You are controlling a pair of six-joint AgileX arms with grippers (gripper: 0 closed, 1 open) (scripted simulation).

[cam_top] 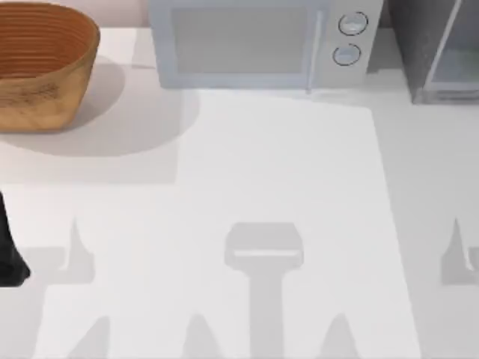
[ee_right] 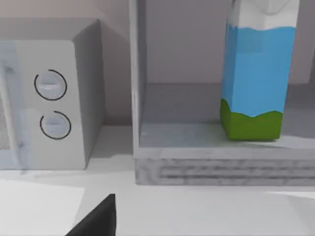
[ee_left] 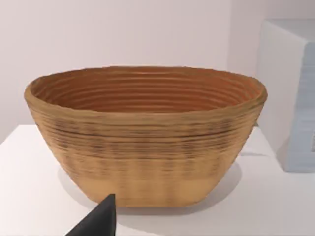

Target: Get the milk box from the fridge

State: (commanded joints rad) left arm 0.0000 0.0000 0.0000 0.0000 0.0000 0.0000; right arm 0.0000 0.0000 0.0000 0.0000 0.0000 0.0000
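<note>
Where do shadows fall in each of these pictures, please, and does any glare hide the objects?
Top view: the basket casts a soft round shadow toward the microwave, and arm-shaped shadows lie across the near table. Left wrist view: faint shadow under the basket. Right wrist view: the milk box stands evenly lit inside the fridge; no glare.

Before me is a white desk (cam_top: 284,172) with soft grey shadows on it. Behind it stands a pale pinkish wall (ee_left: 123,34). At the back are a woven basket (cam_top: 41,63) at left and a microwave (cam_top: 254,41) in the middle.

Milk box (ee_right: 257,73) — white top, blue body, green base band.
</note>
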